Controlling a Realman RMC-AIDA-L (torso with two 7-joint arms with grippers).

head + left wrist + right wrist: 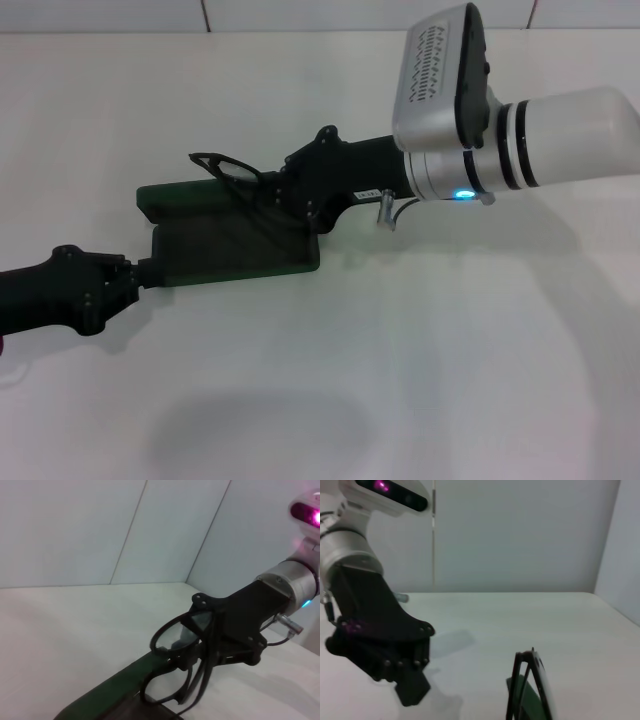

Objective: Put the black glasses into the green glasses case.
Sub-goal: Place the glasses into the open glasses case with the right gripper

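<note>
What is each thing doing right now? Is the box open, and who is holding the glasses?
Dark green hinged glasses case: open, lying flat on the white table.
Thin black-framed glasses: lifted over the open case, temple arms hanging down toward it.
Right gripper: shut on the glasses, over the case.
Left gripper: at the case's near end, shut and empty.

Premises: a bare test-lab station. Evidence: plain white smooth tabletop [420, 380] enclosed by plain white panel walls [75, 530] with seams.
</note>
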